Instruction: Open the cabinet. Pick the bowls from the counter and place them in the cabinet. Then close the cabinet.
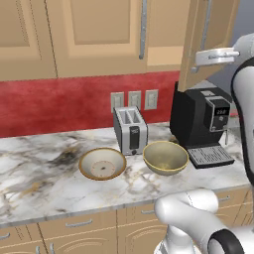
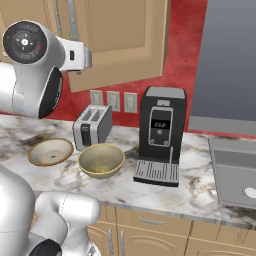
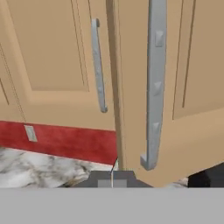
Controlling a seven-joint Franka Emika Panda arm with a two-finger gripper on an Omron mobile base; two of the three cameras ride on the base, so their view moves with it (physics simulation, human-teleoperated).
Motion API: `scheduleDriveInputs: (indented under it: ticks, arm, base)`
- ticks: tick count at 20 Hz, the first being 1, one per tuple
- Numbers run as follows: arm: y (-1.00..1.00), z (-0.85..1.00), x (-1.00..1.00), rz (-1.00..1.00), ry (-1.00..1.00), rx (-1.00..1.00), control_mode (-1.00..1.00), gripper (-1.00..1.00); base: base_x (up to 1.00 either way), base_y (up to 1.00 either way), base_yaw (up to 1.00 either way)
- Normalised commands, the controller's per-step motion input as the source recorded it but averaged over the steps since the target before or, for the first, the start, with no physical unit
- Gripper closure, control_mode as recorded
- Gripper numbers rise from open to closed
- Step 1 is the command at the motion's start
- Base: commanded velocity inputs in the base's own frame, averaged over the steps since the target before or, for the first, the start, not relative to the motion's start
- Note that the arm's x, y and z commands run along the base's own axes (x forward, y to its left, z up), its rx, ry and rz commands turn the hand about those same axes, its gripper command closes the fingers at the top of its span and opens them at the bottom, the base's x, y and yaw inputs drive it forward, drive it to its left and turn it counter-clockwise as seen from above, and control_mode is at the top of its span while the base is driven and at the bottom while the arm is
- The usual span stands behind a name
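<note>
My gripper (image 1: 194, 60) fully closed, up beside long silver bar handle (image 3: 153, 83) of tan wooden cabinet's (image 1: 99, 30) right door (image 1: 206, 34), swung ajar; grasp unclear. Tan-rimmed shallow bowl (image 1: 102, 163), olive-yellow deeper bowl (image 1: 165, 157) on veined marble counter (image 1: 44, 173).

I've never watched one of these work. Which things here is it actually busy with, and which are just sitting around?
Part of the job: cabinet, right door swung partly open; shallow tan bowl; olive-yellow bowl; counter.

Just there: toaster; coffee machine; sink; wall outlets.
</note>
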Motion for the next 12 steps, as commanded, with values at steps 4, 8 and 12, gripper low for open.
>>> scheduleDriveInputs:
  ticks: [4,8,12]
  arm:
    - [0.69,-0.01,-0.01,-0.02,0.0,-0.03,-1.0,1.0]
    - [0.79,0.0,0.0,-0.09,0.0,-0.05,-1.0,1.0]
    - [0.58,-0.01,0.09,-0.15,0.06,-0.04,-1.0,1.0]
  base:
    - [0.0,0.0,0.0]
    - [0.0,0.0,0.0]
    - [0.0,0.0,0.0]
